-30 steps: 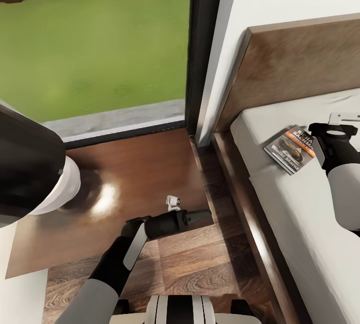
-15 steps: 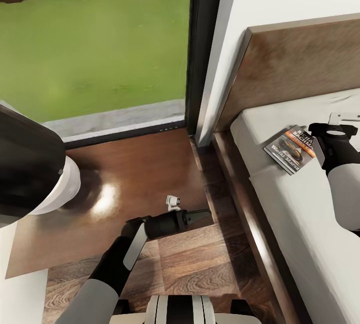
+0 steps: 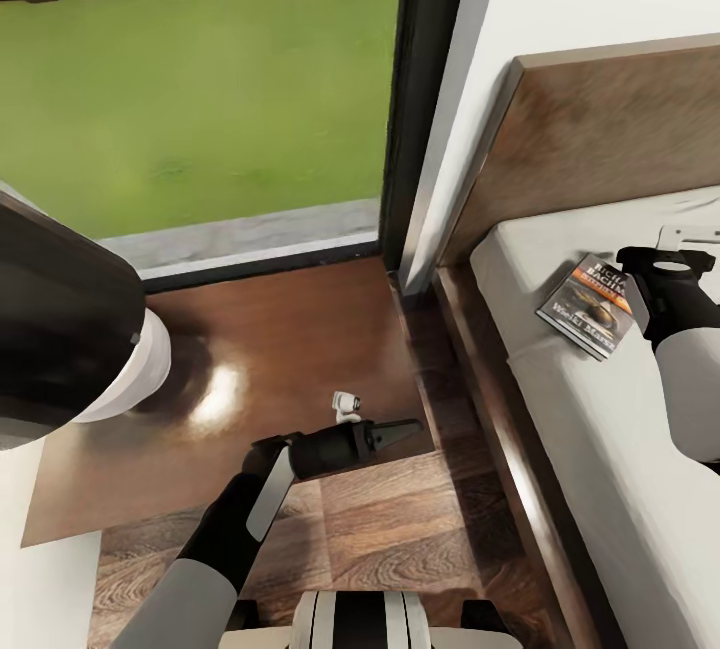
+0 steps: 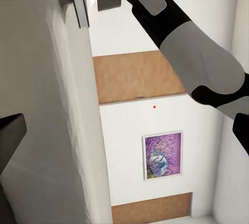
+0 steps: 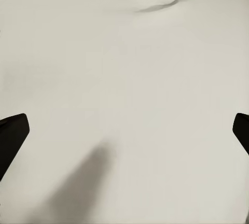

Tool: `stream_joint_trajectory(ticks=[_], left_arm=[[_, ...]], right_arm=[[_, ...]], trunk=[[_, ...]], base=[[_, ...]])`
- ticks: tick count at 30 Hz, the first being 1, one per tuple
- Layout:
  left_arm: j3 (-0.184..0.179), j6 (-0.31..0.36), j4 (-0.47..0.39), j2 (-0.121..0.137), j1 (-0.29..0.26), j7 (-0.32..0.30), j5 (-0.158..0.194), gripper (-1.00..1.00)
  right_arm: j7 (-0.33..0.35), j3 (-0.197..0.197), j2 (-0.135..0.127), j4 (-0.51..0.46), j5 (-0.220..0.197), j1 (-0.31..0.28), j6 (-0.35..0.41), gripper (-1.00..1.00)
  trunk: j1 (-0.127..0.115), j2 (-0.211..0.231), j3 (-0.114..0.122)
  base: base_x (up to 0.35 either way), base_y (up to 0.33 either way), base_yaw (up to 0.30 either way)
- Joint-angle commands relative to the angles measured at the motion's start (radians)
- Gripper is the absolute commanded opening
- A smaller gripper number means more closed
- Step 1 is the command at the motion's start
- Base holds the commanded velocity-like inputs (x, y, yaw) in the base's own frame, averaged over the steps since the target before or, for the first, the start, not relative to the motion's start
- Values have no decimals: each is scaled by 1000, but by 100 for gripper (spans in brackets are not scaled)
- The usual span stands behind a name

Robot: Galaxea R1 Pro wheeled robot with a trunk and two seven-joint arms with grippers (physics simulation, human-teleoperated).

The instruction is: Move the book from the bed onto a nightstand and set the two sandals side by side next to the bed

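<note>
on the bed (image 3: pixel 600 449), the book (image 3: pixel 590 308) is lying just beside my right fingers (image 5: pixel 14 136), which are spreading wide; my left fingers (image 3: pixel 395 429) are spread wide apart over the nightstand (image 3: pixel 300 329).

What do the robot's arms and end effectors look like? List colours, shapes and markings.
Both arms have light grey sleeves that turn into black wrist sections. The left end effector tapers from a black cylinder to dark pointed fingers, with a small white fitting above it. The right arm carries a white bracket near its tip. No cables or lettering show.
</note>
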Motion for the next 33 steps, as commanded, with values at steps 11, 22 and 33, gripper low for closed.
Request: stream_joint_trajectory(ticks=[11,22,33], left_arm=[[-1,9,0,0,0,0,6,100],[-1,9,1,0,-1,0,6,100],[-1,9,1,0,0,0,6,100]], right_arm=[[2,-3,1,-1,7,-1,7,100],[2,-3,1,-1,8,-1,7,100],[2,-3,1,0,6,0,7,100]], trunk=[[0,0,0],[0,0,0],[0,0,0]], base=[[0,0,2],[0,0,0],[-49,0,0]])
